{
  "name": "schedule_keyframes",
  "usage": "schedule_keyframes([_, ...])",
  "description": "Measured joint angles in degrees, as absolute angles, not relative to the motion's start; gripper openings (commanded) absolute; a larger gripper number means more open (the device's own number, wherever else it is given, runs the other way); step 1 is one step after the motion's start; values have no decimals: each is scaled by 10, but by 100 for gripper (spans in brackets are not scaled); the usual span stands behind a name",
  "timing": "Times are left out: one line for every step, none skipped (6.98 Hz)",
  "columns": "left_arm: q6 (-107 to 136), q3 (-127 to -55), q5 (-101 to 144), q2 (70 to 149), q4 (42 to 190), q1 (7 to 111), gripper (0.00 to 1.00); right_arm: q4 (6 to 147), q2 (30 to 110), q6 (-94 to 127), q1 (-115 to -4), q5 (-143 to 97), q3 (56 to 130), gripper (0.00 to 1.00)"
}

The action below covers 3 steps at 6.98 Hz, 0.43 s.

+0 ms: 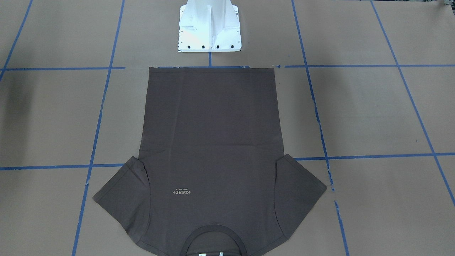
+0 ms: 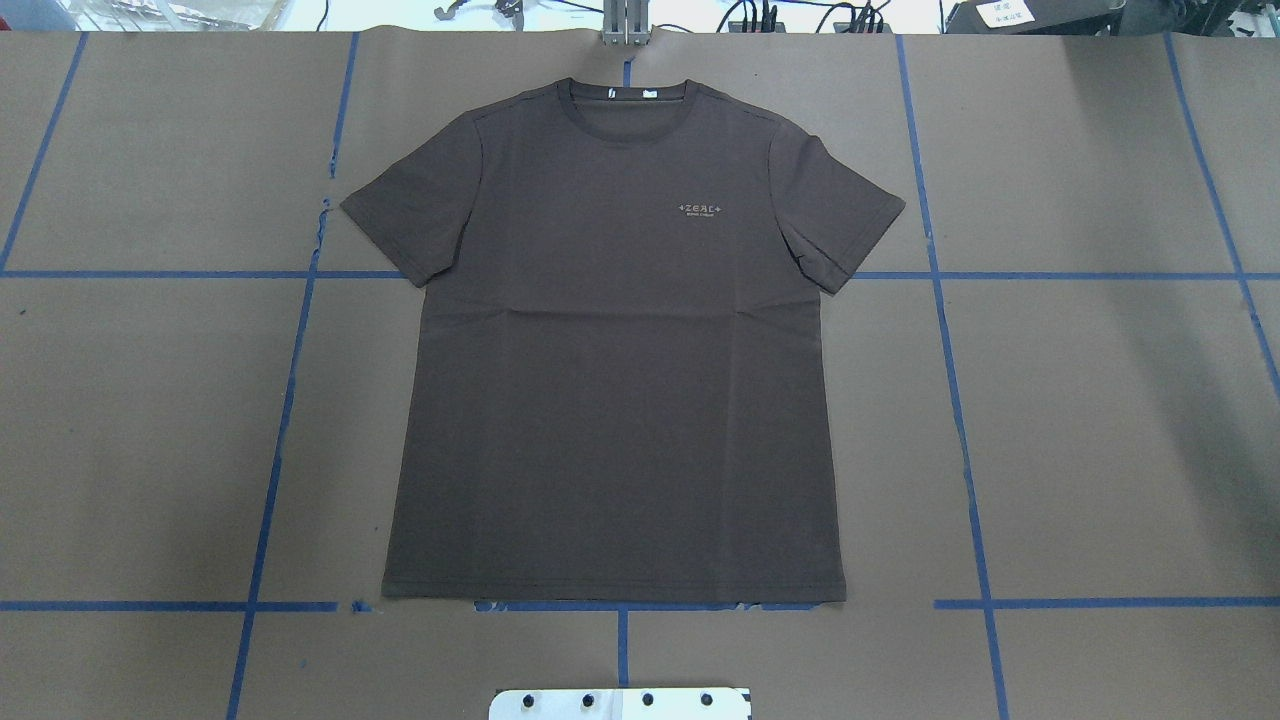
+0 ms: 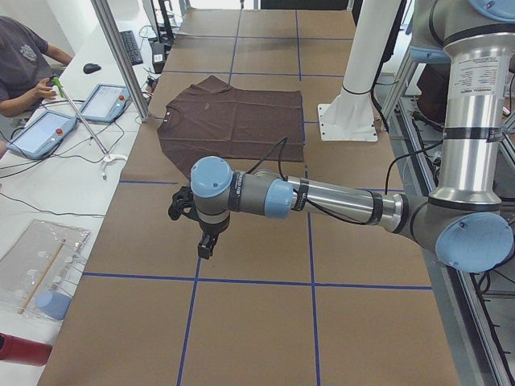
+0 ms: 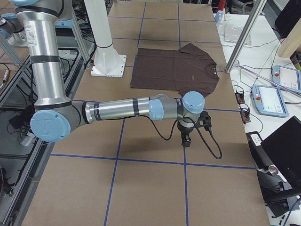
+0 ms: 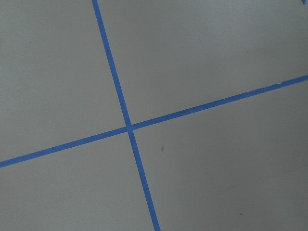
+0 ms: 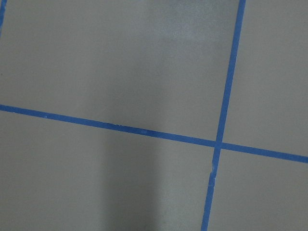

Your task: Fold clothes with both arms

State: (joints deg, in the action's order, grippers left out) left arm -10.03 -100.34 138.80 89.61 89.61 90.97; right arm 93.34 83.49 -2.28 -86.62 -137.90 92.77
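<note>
The dark brown t-shirt (image 2: 610,400) lies flat and spread out on the brown paper table, front up, sleeves out. Its collar (image 2: 626,100) points away from the robot and its hem lies near the pedestal. It also shows in the front-facing view (image 1: 209,142). My left gripper (image 3: 206,245) hangs over bare table well to the shirt's side, seen only in the exterior left view. My right gripper (image 4: 186,140) hangs over bare table on the other side, seen clearly only in the exterior right view. I cannot tell whether either is open or shut. Both wrist views show only paper and blue tape.
The white pedestal base (image 1: 209,28) stands just behind the shirt's hem. Blue tape lines (image 2: 960,400) grid the table. An operator (image 3: 24,64) sits at a side table with teach pendants (image 3: 105,103). More pendants (image 4: 270,101) lie beyond the far edge.
</note>
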Motion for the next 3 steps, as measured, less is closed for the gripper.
schedule_keyframes([-101,-1007,1387,896,896,910,100,933,835,-23,-866,-1379,928,100])
schedule_keyframes([-104,-1015,1387,895,896,910,100,933,835,-23,-866,-1380,928,100])
schedule_keyframes([-104,-1020,1388,894,894,910,100,931,835,-23,-864,-1382,928,100])
